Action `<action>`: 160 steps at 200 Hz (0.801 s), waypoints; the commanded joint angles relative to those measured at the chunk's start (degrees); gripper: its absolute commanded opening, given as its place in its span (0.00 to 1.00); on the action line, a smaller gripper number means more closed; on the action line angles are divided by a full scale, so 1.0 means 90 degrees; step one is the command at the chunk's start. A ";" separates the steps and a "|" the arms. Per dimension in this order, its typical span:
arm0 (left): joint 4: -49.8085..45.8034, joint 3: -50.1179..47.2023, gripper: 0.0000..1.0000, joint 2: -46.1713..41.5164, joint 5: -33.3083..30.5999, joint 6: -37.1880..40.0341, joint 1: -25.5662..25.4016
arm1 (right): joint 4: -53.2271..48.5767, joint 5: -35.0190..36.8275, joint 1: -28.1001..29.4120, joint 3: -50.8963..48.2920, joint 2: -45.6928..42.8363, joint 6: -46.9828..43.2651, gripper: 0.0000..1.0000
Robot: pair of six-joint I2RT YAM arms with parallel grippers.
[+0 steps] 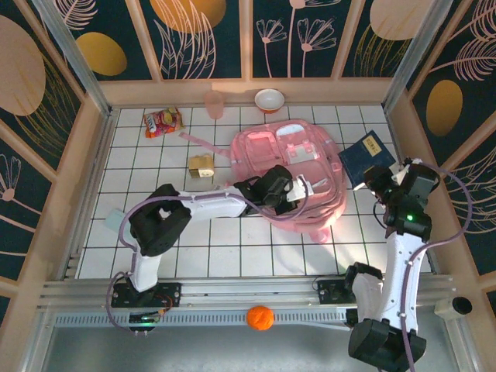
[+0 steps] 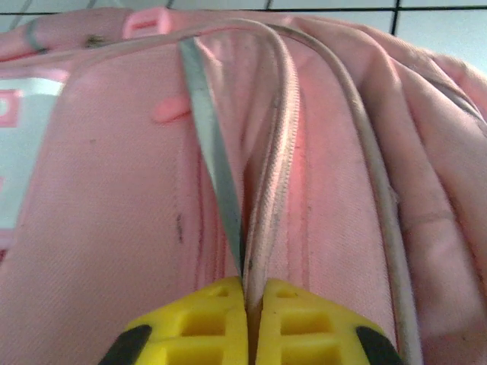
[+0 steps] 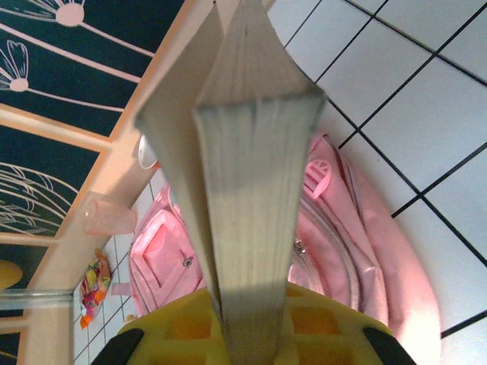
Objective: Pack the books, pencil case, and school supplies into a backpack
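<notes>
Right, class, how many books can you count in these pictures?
1. The navy book is clamped in the right gripper, just right of the pink backpack. More could be hidden inside the backpack.

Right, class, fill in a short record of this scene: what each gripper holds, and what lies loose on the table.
left gripper: shut, pinching the backpack at a zip seam
right gripper: shut on the navy book, right of the backpack
loose items: tan block, snack packet, pink cup, bowl
</notes>
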 commanded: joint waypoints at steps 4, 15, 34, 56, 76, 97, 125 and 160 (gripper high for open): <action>0.0244 0.0218 0.00 -0.0629 -0.0344 -0.0725 0.0079 | -0.0539 0.0446 -0.0018 0.0602 -0.0486 0.0227 0.00; 0.0131 0.0286 0.00 -0.0729 -0.0325 -0.1076 0.0106 | -0.0820 0.0510 -0.0023 0.0748 -0.0570 0.0450 0.00; 0.0273 0.0205 0.00 -0.0989 -0.0072 -0.1833 0.0196 | -0.1372 0.0556 -0.0023 0.0960 -0.0727 0.0894 0.00; 0.0359 0.0199 0.00 -0.1138 -0.0239 -0.2487 0.0256 | -0.1870 0.0939 -0.0022 0.1075 -0.1151 0.1235 0.00; 0.0426 0.0233 0.00 -0.1258 -0.0498 -0.3067 0.0363 | -0.2490 0.1194 -0.0023 0.1281 -0.1299 0.1368 0.00; 0.0535 0.0353 0.00 -0.1305 -0.0542 -0.3376 0.0459 | -0.3028 0.1064 -0.0023 0.1308 -0.1314 0.1381 0.00; 0.0319 0.0811 0.00 -0.1178 -0.0576 -0.3582 0.0559 | -0.3718 0.1574 -0.0018 0.1380 -0.1570 0.1273 0.00; 0.0297 0.1118 0.00 -0.1113 -0.0561 -0.3676 0.0664 | -0.3509 0.0472 -0.0020 0.0990 -0.1683 0.1388 0.00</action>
